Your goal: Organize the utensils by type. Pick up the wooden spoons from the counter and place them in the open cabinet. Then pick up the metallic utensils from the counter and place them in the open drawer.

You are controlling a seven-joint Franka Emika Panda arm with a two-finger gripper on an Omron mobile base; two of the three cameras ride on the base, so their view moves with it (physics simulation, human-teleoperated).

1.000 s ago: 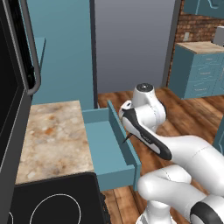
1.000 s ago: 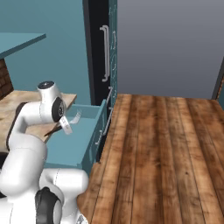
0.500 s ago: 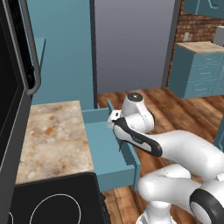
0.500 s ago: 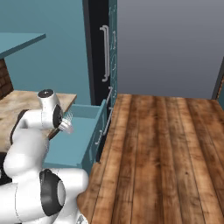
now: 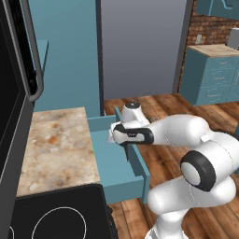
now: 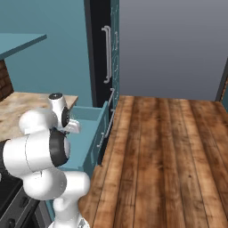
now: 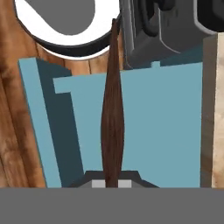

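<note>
We see a marbled counter [image 5: 56,144] beside an open teal drawer [image 5: 114,165], with plank flooring [image 6: 164,151] beyond. The gripper [image 5: 127,151] hangs above the drawer's inside, jaws clamped on a slim utensil [image 7: 113,118] with a dark brown handle jutting straight out from between them. Its head is hidden inside the jaws, so we cannot make it out
</note>
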